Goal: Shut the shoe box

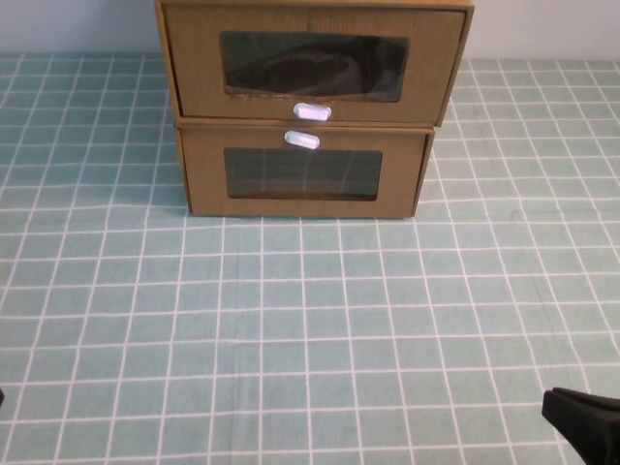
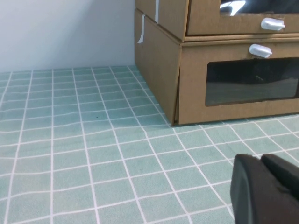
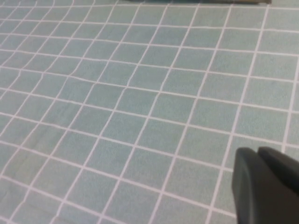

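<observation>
- At far end of tabletop point(image 1: 310, 320): shoe box point(image 1: 310, 73) stacked on lower box point(image 1: 302, 174), top cut off.
- Left hand point(image 2: 267, 191) near edge, mostly hidden; can't tell grip.
- Right hand point(image 1: 589, 423) near corner, well apart from box; grip unclear.

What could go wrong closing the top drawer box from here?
1. The shoe box sits stacked on a lookalike lower box; a push could hit the wrong one.
2. A hard shove might slide the stack.
3. Left gripper and right gripper start low at the table's near edge, far away.
</observation>
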### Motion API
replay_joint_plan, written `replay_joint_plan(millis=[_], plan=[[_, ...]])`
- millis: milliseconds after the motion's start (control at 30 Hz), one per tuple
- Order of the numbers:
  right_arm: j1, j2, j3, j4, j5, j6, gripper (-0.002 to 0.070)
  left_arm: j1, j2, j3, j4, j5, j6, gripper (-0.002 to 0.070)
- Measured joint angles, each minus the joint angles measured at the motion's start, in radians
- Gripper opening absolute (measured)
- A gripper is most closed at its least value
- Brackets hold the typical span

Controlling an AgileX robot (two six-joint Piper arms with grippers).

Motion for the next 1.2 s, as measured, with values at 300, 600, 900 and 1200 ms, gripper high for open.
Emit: replay_joint_plan(millis=[300,600,900,1200], plan=[[0.0,0.0,0.0,-0.002,0.027,0.0,-0.0011,0.0,0.0,0.0,0.0,0.004,0.0,-0.0005],[-0.094,-0.095,0.017,-0.161,0.05,0.0,-0.0011,0.0,0.0,0.0,0.0,0.016,-0.002,-0.0005],[-0.514,-0.513,0.229,-0.178,0.013,0.0,-0.0011,0.0,0.0,0.0,0.0,0.017,-0.002,-0.0005],[-0.596,-0.621,0.238,-0.178,0.162,0.0,-0.0011,0.0,0.0,0.0,0.0,0.02,-0.002,-0.0005]])
